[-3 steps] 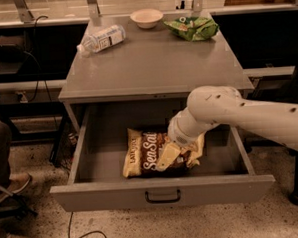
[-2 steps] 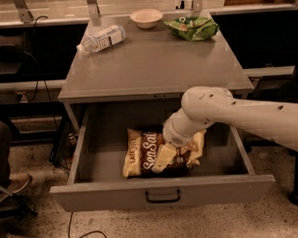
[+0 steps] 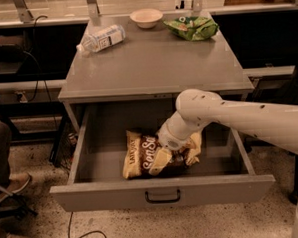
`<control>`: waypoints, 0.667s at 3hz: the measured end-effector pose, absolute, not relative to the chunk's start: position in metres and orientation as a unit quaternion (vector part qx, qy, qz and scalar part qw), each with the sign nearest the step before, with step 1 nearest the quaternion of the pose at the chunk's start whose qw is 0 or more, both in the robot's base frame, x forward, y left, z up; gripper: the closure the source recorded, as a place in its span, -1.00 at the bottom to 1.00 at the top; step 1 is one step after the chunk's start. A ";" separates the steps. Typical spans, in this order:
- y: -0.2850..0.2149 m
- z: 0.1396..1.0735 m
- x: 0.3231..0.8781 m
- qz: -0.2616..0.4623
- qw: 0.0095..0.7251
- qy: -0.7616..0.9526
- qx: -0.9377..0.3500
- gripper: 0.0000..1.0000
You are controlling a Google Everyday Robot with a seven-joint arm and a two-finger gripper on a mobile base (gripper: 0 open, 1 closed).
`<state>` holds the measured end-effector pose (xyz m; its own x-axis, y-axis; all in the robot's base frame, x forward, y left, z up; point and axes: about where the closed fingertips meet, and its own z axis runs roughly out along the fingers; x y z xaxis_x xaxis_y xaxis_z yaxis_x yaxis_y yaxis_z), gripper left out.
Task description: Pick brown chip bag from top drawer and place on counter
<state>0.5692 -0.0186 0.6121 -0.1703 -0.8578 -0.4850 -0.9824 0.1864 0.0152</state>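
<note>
Reaching into the wide grey metal top drawer (image 3: 107, 190), the cream gripper (image 3: 176, 157) presses the crinkly brown chip bag (image 3: 140, 159), fingers (image 3: 159, 161) spread apart.

counter (image 3: 151, 61), top drawer (image 3: 163, 192): matt grey metal | brown chip bag (image 3: 137, 160): crinkly, glossy | gripper (image 3: 163, 159) on bag: smooth plastic

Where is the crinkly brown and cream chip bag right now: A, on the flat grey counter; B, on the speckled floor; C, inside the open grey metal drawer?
C: the brown chip bag lies inside the open top drawer, with the gripper down on it.
</note>
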 end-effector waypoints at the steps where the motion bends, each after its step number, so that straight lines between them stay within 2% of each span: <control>1: -0.020 0.609 0.566 0.176 0.183 0.746 -0.616 -0.17; 2: -0.036 0.655 0.557 0.188 0.232 0.740 -0.602 0.43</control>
<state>0.5570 -0.0363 0.6551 -0.1671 -0.8042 -0.5704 -0.9789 0.2043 -0.0012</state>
